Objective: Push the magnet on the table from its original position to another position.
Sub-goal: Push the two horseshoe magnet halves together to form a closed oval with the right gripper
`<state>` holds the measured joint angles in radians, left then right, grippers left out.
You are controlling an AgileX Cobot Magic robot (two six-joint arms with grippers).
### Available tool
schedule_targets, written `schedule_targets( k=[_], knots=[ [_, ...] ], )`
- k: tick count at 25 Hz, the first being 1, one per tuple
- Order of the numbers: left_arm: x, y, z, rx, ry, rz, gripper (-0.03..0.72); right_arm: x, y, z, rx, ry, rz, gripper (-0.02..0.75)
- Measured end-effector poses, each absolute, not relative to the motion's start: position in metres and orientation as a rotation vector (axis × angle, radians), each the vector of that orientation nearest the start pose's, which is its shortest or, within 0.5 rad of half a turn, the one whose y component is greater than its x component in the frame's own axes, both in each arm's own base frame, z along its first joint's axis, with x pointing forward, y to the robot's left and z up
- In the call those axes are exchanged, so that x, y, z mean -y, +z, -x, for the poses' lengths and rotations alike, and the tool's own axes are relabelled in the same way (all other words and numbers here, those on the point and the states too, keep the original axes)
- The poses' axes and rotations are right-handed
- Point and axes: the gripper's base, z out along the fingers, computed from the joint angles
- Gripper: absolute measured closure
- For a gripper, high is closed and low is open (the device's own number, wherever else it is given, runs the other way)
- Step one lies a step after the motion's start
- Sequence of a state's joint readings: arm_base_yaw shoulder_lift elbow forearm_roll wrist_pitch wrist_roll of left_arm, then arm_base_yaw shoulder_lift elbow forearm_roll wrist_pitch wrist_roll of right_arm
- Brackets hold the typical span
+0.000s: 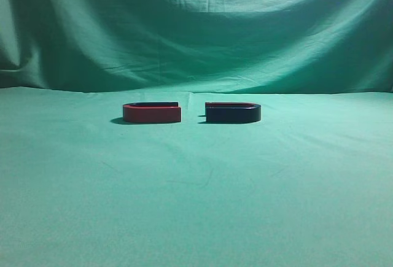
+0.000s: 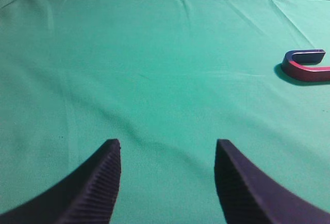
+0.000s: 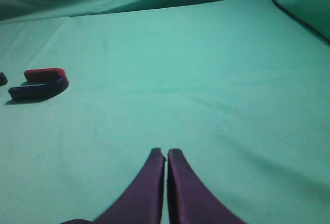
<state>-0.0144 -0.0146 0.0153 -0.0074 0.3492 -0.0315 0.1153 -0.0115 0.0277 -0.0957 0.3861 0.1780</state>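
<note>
Exterior view: The bench [image 1: 196, 187] is draped in wrinkled green cloth, with a matching green backdrop [image 1: 196, 27] hung behind it. Two low U-shaped magnets are seen lying flat near the middle of the bench, side by side with a clear gap between them, not touching. The red-fronted magnet [image 1: 151, 113], its back arm navy-black, is on the left, with its open end turned toward the gap. The dark-fronted magnet [image 1: 233, 113], navy-black on its front arm and red on its back arm, is on the right, its curved end pointing right and its open end facing the red-fronted one. No arm or end effector is seen in this view.

Left wrist view: The left end effector [image 2: 167, 183] is held above bare cloth with its two ribbed dark fingers [image 2: 98, 183] spread well apart; nothing is held between them. The red-fronted magnet [image 2: 307, 67] is seen at the right edge, partly cut off by the frame and well apart from the fingers.

Right wrist view: The right end effector [image 3: 166, 188] is seen with its two fingers [image 3: 142, 193] pressed together, only a thin seam showing between them, and nothing clamped. The dark-fronted magnet [image 3: 40, 86] is recorded at the far left of the view, lying flat on the bench, well apart from the fingertips. A small dark sliver at the left edge cannot be identified with certainty.
</note>
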Motion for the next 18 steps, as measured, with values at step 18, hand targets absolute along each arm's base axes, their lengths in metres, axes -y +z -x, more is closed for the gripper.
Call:
schedule_targets(
  k=[18],
  knots=[
    [0.001, 0.1773, -0.0528, -1.833, -0.039, 0.02, 0.316, -0.0027, 0.17, -0.0522, -1.885, 0.106, 0.0, 0.738]
  ],
)
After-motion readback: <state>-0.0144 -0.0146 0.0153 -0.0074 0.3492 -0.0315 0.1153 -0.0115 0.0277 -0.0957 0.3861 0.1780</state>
